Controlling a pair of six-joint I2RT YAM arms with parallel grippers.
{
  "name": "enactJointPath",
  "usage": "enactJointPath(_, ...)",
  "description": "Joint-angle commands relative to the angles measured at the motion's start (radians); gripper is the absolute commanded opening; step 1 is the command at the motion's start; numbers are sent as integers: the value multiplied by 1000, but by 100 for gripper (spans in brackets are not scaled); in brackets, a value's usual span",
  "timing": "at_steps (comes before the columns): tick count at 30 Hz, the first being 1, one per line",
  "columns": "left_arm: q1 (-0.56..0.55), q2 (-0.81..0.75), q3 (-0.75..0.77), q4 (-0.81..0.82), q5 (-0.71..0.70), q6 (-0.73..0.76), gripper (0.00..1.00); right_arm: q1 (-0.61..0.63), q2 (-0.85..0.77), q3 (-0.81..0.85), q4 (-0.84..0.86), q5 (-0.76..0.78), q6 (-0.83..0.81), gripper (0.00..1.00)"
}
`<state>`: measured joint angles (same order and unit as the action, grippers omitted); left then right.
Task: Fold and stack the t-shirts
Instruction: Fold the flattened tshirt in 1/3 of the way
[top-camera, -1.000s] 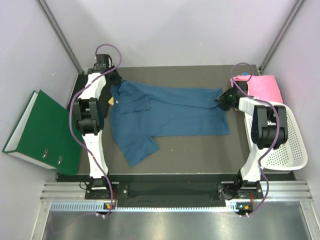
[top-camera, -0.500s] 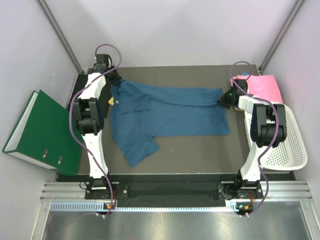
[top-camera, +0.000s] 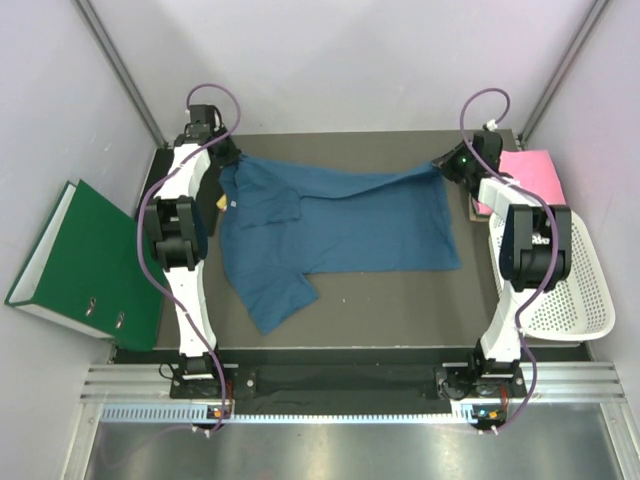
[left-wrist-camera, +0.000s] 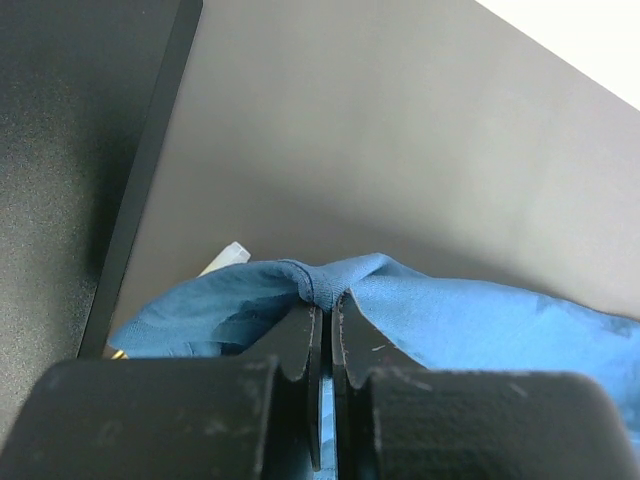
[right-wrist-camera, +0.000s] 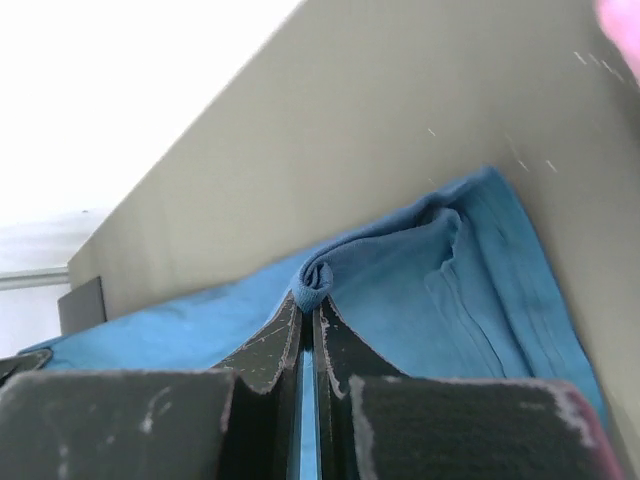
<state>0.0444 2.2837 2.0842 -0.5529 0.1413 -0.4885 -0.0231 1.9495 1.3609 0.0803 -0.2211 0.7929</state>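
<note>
Both my grippers are closed tight on the dark teal-blue short-sleeved cloth t-shirt. My left gripper pinches a small bunched fold at its far left corner, by the shoulder, and my right gripper pinches a rolled bit of hem at its far right corner. The shirt lies spread across the dark table mat, neck end to my left and one sleeve pointing toward my bases, with its far right corner raised off the mat. I judge it light, limp and not slippery. It will sag and crease wherever it is unsupported, so two corners along one edge, held taut, are the right places to grip. The bright pink cloth t-shirt lies at the far right, beside the white plastic mesh basket and partly hidden behind my right arm, so I cannot tell whether it is folded. Nor can I tell how many layers each pinch holds
</note>
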Motion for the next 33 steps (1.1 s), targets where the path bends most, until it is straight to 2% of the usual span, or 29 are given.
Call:
enactJointPath(1, 15, -41, 16, 7, -11, 5, 0, -9, 49, 82, 99, -55, -30, 0)
enactJointPath(7, 17, -33, 8, 7, 3, 2, 0, -12, 135, 75, 64, -50, -64, 1)
enactJointPath(12, 18, -29, 4, 7, 7, 1, 0, -14, 201, 83, -36, -23, -66, 1)
enactJointPath(17, 20, -26, 2, 13, 15, -2, 0, -15, 207, 92, -77, 14, -69, 2)
enactJointPath(21, 20, -20, 5, 16, 21, -9, 0, -14, 215, 130, -189, 46, -90, 4)
enactJointPath(24, 20, -15, 11, 19, 14, -10, 0, -14, 197, 127, -231, 77, -93, 13)
enactJointPath(25, 22, -9, 16, 21, 11, -12, 0, -14, 193, 130, -249, 84, -101, 19)
enactJointPath(26, 23, -4, 28, 18, 11, -13, 0, -15, 187, 133, -281, 85, -107, 22)
enactJointPath(28, 26, 23, 49, 8, 11, -19, 0, -14, 172, 127, -300, 88, -119, 40)
enactJointPath(29, 26, 31, 74, 4, 14, -21, 0, -14, 148, 121, -297, 86, -127, 45)
enactJointPath(30, 28, 51, 83, 2, 26, -22, 3, -14, 134, 98, -295, 85, -135, 48)
enactJointPath(31, 28, 60, 94, -5, 38, -24, 18, -12, 114, 86, -291, 85, -147, 57)
enactJointPath(32, 26, 66, 109, -10, 44, -25, 63, -11, 74, 72, -287, 86, -152, 63)
enactJointPath(33, 28, 66, 106, -13, 44, -25, 76, -9, 54, 43, -278, 86, -161, 68)
